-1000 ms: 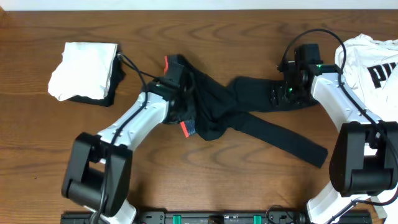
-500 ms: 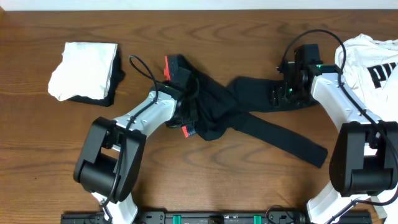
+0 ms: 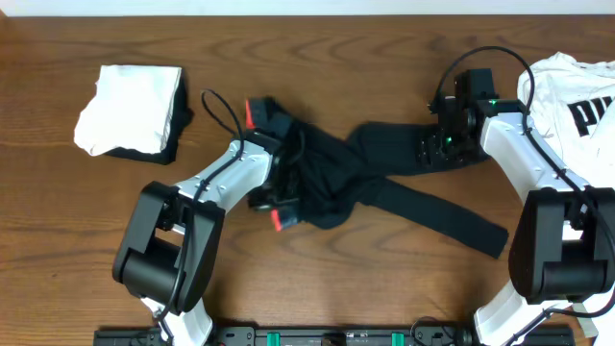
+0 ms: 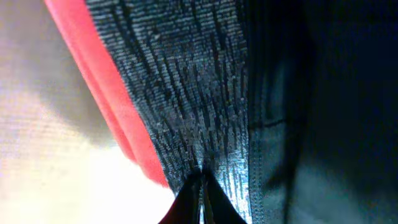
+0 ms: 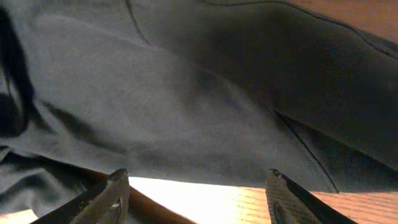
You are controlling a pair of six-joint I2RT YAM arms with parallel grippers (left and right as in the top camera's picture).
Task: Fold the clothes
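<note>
The waistband (image 4: 106, 87) of the leggings (image 3: 380, 144), pinched by the closed left gripper (image 4: 200, 180), has been dragged toward the robot; the right gripper (image 5: 197, 183) is held open. Straightening is judged underway.

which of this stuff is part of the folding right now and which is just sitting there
In hand: black leggings; red-orange waistband, pinched in the shut left fingers; right fingers, open at the leggings' right end.
Lying about: white T-shirt at the right edge; folded white cloth at far left. Both clothes, neither touched.
</note>
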